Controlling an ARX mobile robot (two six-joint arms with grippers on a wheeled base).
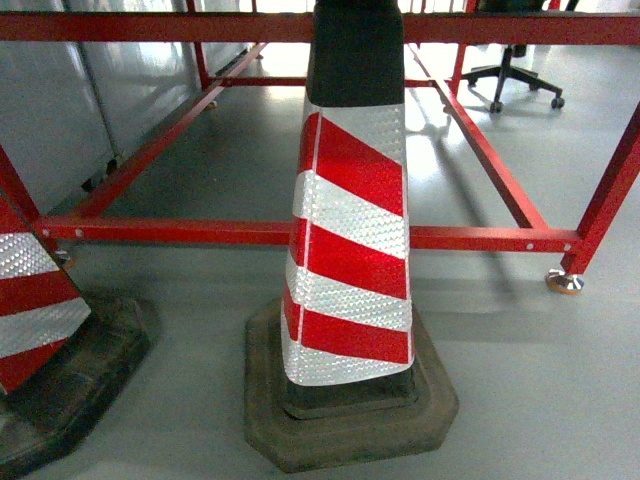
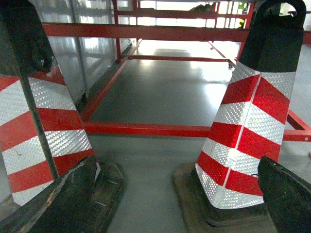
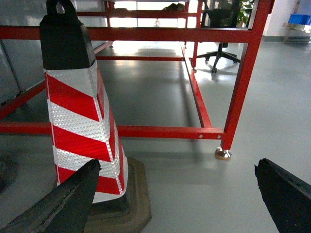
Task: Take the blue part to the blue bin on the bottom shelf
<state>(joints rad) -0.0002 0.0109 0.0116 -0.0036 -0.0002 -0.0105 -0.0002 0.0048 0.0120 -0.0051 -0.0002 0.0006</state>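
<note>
a red-and-white striped cone stands upright on its dark base in the near middle, long axis vertical, black top pointing up. a second cone sits at the near left. behind them runs a red frame, with an office chair far right. the blue part is not in view; a blue bin is far back at the top right of the right wrist view. the left gripper and right gripper both have fingers spread apart, holding nothing.

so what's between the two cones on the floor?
Bare grey floor between the left cone and right cone, clearest in the left wrist view; red frame rail behind.
</note>
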